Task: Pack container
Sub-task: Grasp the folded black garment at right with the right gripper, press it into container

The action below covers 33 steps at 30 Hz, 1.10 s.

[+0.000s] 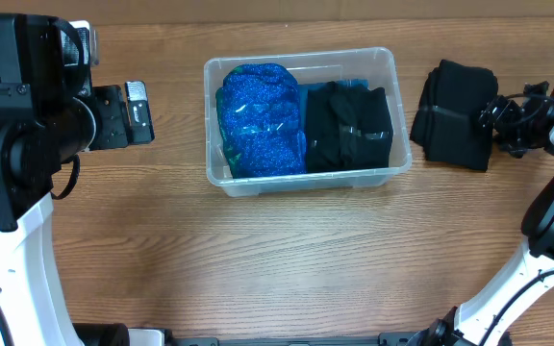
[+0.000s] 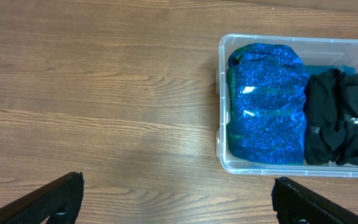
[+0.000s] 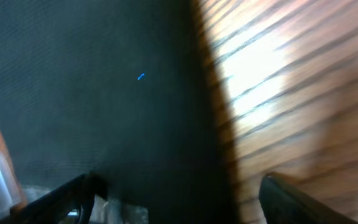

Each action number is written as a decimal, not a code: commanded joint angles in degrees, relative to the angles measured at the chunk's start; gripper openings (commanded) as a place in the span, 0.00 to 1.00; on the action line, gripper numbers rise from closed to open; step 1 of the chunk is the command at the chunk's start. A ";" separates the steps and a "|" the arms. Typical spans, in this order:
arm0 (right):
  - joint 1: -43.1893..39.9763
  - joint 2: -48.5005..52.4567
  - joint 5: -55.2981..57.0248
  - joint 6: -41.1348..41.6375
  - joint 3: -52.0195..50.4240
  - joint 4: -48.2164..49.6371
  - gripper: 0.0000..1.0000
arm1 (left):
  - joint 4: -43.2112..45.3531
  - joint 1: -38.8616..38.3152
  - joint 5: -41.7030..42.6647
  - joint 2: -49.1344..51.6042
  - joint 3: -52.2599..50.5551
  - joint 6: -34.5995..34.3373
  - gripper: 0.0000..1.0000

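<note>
The container (image 1: 399,108) sits mid-tabletop (image 1: 277,259) with a blue glittery bundle (image 1: 261,120) and a black garment (image 1: 349,127) already inside, while a second black garment (image 1: 453,115) waits outside beside it under the spread right fingers (image 3: 303,202); the left fingers (image 2: 48,199) hang spread, empty.

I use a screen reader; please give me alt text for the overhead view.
A clear plastic container sits on the wooden table, packed with a glittery blue garment beside a black garment. Another folded black garment lies outside it, the right claw at its edge; the left claw hovers apart.
</note>
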 commanded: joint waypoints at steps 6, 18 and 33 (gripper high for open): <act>2.67 -1.11 -6.69 -0.96 -0.07 -4.94 0.14 | 0.09 -0.02 -0.50 0.20 0.17 -0.22 1.00; 20.70 -42.21 -11.02 7.93 -0.07 -11.78 0.04 | 0.09 -0.02 -0.50 0.20 0.17 -0.22 1.00; 38.62 -25.86 20.92 17.97 0.00 -15.23 0.55 | 0.09 -0.02 -0.50 0.20 0.17 -0.22 1.00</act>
